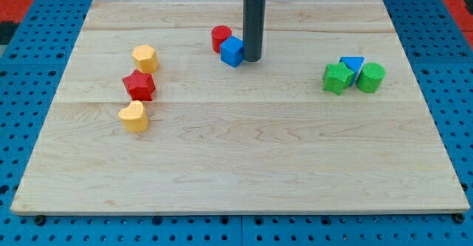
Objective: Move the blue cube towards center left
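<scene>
The blue cube [232, 51] sits on the wooden board [236, 165] at the upper middle. A red cylinder [221, 38] touches it on its upper left. My tip [252, 58] is at the cube's right side, touching or almost touching it. The dark rod rises straight from there to the view's top.
At the left stand a yellow block [145, 57], a red star-shaped block [139, 86] and a yellow heart-shaped block [134, 117], in a column. At the right a green block [338, 77], a blue triangular block [352, 63] and a green cylinder [371, 77] cluster together.
</scene>
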Motion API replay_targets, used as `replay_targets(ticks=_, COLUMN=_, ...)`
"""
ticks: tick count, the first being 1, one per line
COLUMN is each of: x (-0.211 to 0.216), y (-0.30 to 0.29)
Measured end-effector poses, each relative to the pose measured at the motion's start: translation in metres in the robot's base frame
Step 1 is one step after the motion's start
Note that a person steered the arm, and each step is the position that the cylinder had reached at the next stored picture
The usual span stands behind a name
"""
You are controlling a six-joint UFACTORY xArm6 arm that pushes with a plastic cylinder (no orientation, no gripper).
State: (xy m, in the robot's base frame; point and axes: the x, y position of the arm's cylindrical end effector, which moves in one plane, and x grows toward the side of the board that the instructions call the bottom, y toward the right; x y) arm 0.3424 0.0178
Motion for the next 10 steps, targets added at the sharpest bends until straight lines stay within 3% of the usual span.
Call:
replay_targets(ticks=3, x=-0.067, y=-0.028)
replay_targets(ticks=4, x=-0.067, y=-0.067)
replay_targets(ticks=8, x=0.001, y=-0.06)
replay_targets(ticks=10, x=0.013, y=-0.027)
